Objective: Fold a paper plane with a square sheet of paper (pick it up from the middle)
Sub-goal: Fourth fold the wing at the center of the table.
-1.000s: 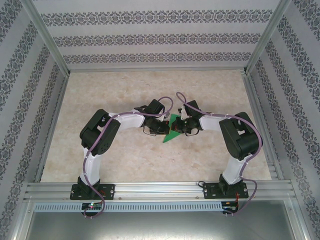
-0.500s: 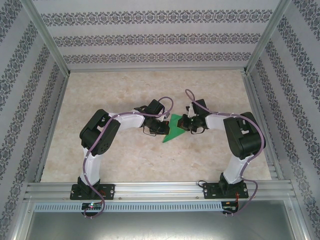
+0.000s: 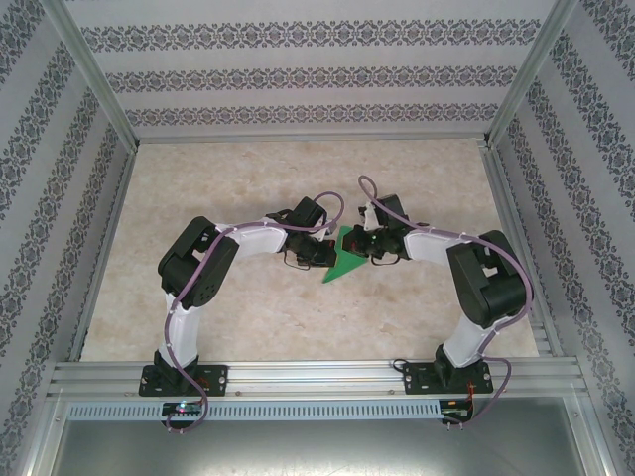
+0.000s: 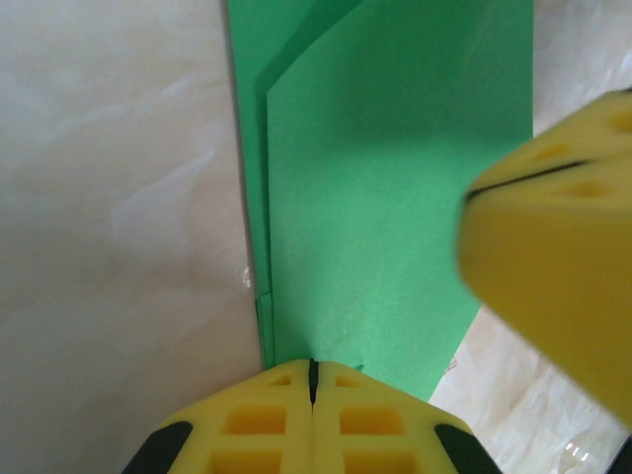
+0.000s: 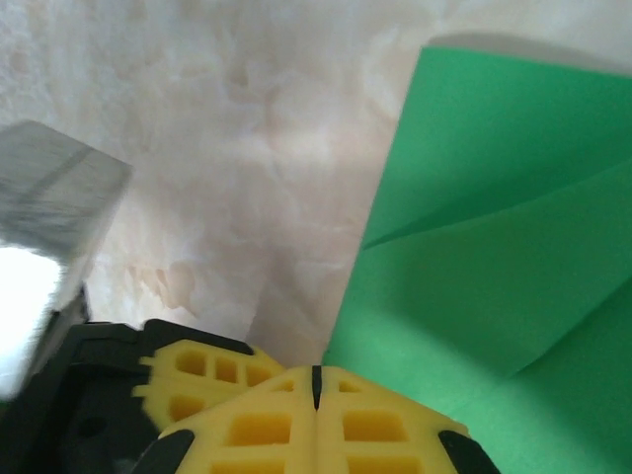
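The pale marbled table (image 3: 248, 178) sits inside patterned walls (image 3: 298, 74). The left arm (image 3: 198, 266) and the right arm (image 3: 483, 278) rise from the near edge and bend inward, meeting over the middle of the table. Between them lies the square sheet of paper (image 3: 342, 264), bright green and already folded into a wedge, flat on the table with its point toward the near left.

In the left wrist view the paper (image 4: 395, 197) shows overlapping layers with a long crease down its left side. The left fingers (image 4: 301, 383) are pressed fully together, their tips at the sheet's near edge; whether they pinch it cannot be told. The right arm's yellow fingers (image 4: 553, 257) hang blurred over the sheet's right side.

In the right wrist view the right fingers (image 5: 304, 387) are likewise closed tight, tips just beside the paper's (image 5: 494, 247) left edge, holding nothing visible.
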Tool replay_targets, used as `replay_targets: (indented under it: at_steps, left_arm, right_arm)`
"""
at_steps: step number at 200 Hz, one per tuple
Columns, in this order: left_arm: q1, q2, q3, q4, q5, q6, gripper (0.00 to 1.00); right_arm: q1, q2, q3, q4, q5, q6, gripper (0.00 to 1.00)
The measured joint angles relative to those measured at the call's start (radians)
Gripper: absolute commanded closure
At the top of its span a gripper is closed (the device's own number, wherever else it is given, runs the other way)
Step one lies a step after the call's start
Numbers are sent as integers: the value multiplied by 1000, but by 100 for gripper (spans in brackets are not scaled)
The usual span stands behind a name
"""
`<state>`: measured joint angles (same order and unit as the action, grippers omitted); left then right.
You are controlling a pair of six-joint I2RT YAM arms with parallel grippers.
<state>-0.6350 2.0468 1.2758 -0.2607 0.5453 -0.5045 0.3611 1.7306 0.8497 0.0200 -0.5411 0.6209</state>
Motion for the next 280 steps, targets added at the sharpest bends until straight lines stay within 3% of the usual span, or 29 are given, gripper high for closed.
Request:
replay_targets:
  at_steps: [54, 114, 167, 188, 217, 247, 280]
  left_arm:
    - [0, -6, -17, 19, 0, 0, 100]
    - [0, -25, -73, 89, -1, -1, 100]
    - [0, -31, -89, 116, -1, -4, 100]
    - [0, -32, -89, 116, -1, -5, 100]
    - [0, -32, -89, 117, -4, -13, 100]
    - [0, -33, -89, 117, -5, -16, 100]
    - [-1, -33, -89, 117, -7, -19, 100]
  right_arm:
    - [-26, 99, 39, -23, -20, -31, 100]
    - [-167, 170, 105, -17, -93, -37, 100]
    - [-286, 184, 196, -8, -16, -30, 100]
    - [-276, 139, 186, -3, -14, -26, 100]
    - [-188, 58, 124, 12, -29, -18, 100]
    - [-105, 77, 75, 29, -64, 5, 100]
    - [-109, 129, 66, 53, -73, 24, 100]
